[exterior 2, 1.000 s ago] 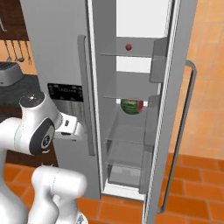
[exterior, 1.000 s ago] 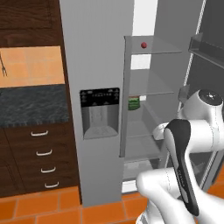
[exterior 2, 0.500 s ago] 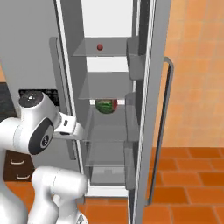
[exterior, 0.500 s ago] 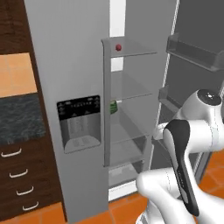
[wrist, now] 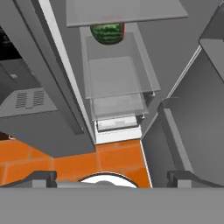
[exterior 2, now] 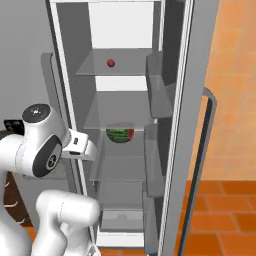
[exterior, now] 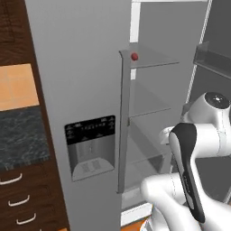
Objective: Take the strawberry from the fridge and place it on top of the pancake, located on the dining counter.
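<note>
The fridge stands with its right door swung open and its left door, the one with the black dispenser panel, closed. A tiny red strawberry lies on the top glass shelf, also seen as the strawberry from the right. My gripper is open with nothing between its fingers. It hangs low in front of the open compartment and looks down the lower shelves, well below the strawberry. The pancake and the dining counter are out of view.
A striped watermelon piece sits on the middle shelf, seen too as the watermelon. Door bins jut from the open door. A dark speckled worktop with wood drawers stands left of the fridge. Orange floor tiles lie below.
The whole picture has shifted: the base has driven closer to the fridge and rightward, so the open compartment looms larger. The arm keeps its pose and the gripper stays open.
</note>
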